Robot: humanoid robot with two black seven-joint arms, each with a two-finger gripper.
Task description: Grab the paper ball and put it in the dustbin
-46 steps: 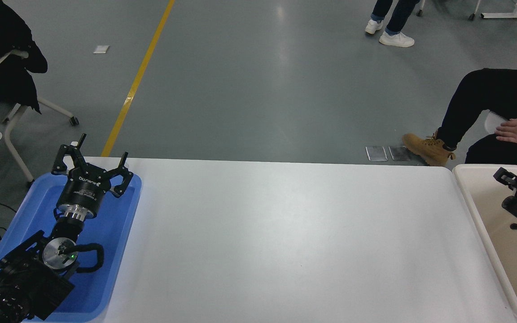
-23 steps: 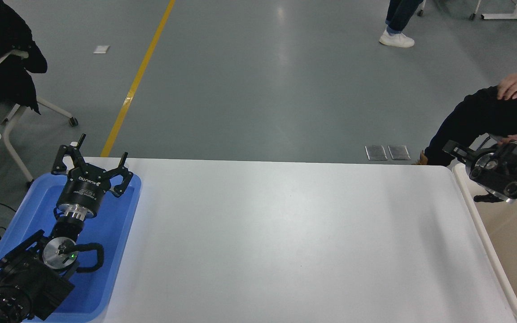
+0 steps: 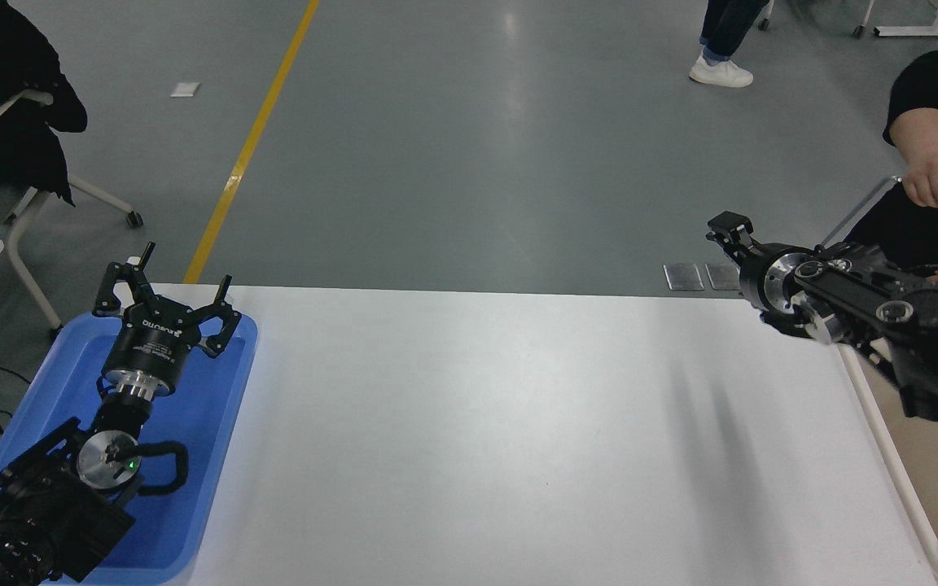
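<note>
White table [image 3: 469, 439] lay bare of any paper ball; none was visible, so a grasp risked closing on nothing. The right gripper [image 3: 731, 232] hung high at three o'clock, its arm stretched level and pointing toward nine, close to a person's hand [image 3: 937, 179], which it could strike. Whether its jaws were spread or holding anything could not be told. The dustbin [image 3: 884, 443] sat beneath. The left gripper [image 3: 168, 297] rested spread and empty over the blue tray [image 3: 208, 423] at eight o'clock.
</note>
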